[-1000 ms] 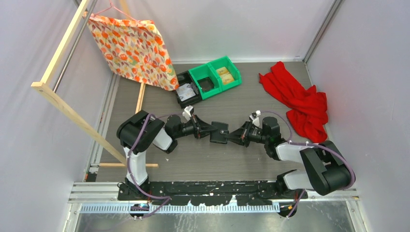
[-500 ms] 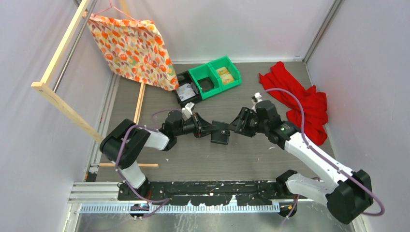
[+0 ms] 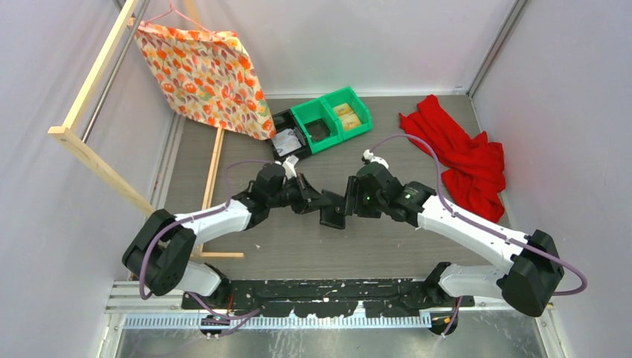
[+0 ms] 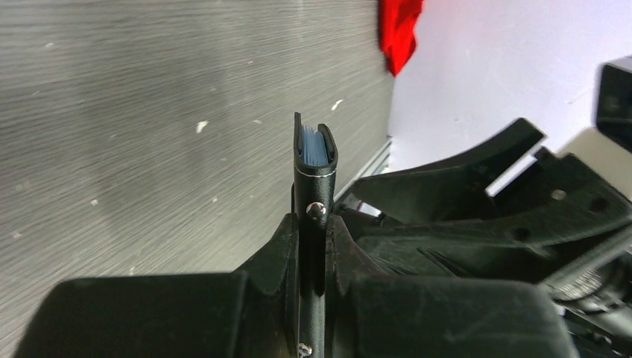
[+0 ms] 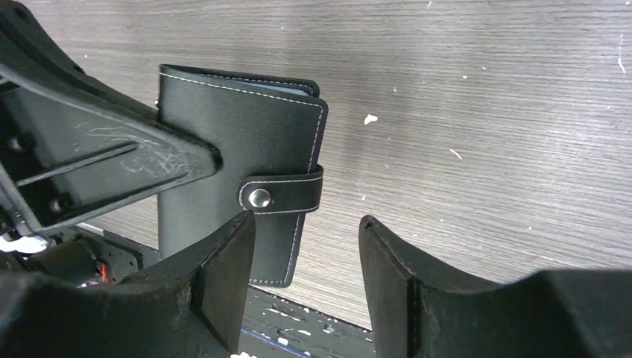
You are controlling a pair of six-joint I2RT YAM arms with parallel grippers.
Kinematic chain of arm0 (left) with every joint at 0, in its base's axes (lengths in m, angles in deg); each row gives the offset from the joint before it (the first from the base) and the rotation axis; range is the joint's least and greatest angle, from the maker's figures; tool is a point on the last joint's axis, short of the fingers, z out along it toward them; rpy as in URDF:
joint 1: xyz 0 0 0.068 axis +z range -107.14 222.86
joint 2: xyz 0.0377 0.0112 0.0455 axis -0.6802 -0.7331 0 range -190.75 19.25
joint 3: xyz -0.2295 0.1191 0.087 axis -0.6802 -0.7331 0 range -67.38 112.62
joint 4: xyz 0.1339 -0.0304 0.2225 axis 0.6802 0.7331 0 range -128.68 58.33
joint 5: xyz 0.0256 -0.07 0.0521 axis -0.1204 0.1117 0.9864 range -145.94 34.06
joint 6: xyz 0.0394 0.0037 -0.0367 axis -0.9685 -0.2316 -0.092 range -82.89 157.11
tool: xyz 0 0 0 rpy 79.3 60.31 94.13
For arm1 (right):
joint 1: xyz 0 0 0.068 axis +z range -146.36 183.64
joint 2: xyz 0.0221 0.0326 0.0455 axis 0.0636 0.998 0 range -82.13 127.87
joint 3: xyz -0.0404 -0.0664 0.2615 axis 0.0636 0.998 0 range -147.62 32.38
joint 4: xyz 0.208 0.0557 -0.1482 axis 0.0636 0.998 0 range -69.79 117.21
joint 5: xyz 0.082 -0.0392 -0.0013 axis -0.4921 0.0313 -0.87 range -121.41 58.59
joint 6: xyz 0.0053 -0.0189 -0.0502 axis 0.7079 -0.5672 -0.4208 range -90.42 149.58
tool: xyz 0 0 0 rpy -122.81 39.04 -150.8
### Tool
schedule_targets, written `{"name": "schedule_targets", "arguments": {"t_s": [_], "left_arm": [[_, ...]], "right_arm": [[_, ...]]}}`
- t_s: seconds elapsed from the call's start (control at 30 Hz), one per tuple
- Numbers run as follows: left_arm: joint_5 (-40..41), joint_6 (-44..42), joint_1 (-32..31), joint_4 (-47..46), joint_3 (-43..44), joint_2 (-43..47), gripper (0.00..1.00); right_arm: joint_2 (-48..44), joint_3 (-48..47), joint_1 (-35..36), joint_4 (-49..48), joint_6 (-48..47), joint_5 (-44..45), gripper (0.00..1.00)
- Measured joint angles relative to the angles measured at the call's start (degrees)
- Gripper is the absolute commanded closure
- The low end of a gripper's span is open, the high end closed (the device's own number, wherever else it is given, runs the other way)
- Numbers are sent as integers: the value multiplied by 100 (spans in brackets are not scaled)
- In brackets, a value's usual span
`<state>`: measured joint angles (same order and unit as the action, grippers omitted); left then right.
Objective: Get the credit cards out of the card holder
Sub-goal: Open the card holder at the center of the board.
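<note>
Two arms meet over the middle of the counter, and between them is the card holder, closed, its snap tab buttoned across the free edge. The left end effector is clenched on it, one finger pressed to each cover, so the wallet stands edge-on in the left wrist view, with the wood-grain surface behind it. Pale edges of the credit cards show in the slot between the two covers (how many there are cannot be told). The right end effector is released, its fingers spread apart with nothing between them. One fingertip sits just beside the wallet's lower corner under the tab; whether it touches I cannot tell. Far back on the counter stand green bins and a black bin, with a red cloth well off to the right.
</note>
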<state>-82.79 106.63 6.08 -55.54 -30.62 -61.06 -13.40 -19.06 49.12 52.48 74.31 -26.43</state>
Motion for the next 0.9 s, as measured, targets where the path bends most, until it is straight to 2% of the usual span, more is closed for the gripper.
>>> {"name": "schedule_targets", "arguments": {"t_s": [0.3,0.63,0.9], "left_arm": [[142,-208,-2,610,0,57,99],[188,-249,-2,739,0,221,99],[271,-275,-2,909,0,273,99]], "right_arm": [[118,-315,179,-70,-107,118,40],[831,-422,389,-155,-98,-4,40],[949,-422,417,-175,-90,2,40]]}}
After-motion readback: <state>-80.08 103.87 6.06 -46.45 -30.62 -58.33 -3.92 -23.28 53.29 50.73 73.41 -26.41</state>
